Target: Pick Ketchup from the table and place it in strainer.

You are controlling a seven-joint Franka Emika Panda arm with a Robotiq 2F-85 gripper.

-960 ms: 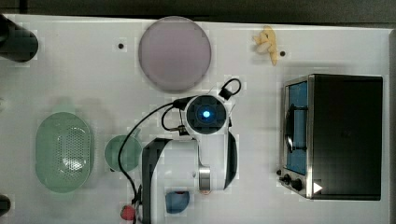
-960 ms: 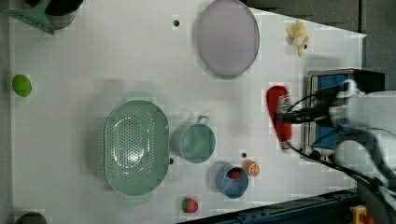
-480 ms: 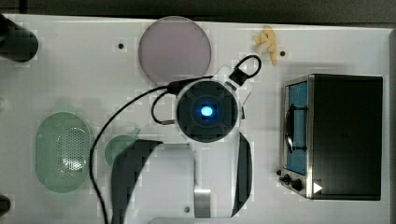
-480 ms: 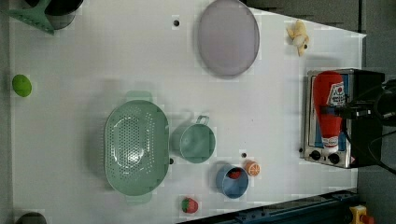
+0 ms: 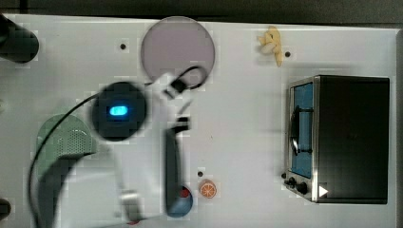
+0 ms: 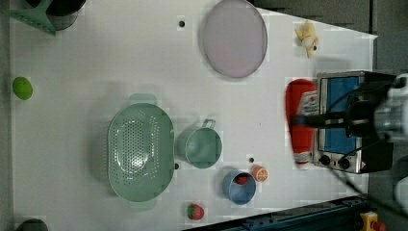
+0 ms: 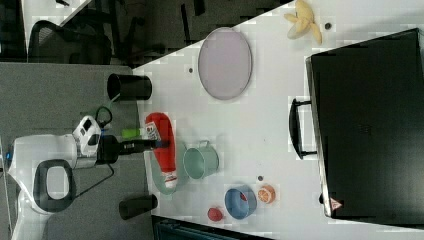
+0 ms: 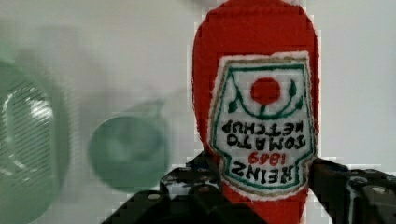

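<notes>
Ketchup (image 8: 261, 116) — red plush bottle with a white label, pinched at mid-body by the pincer (image 7: 162, 144), lifted clear of the worktop (image 6: 96, 72). In the right view it hangs over the strainer (image 6: 140, 152), green cup (image 6: 204, 147) just beside. Lilac plate (image 6: 234, 37) well apart.

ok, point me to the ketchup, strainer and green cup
ketchup (image 7: 161, 142): right view, red body below the label, beside the gripper.
strainer (image 6: 140, 151): left view, perforated middle of the basket.
green cup (image 6: 204, 147): left view, inside of the cup.
</notes>
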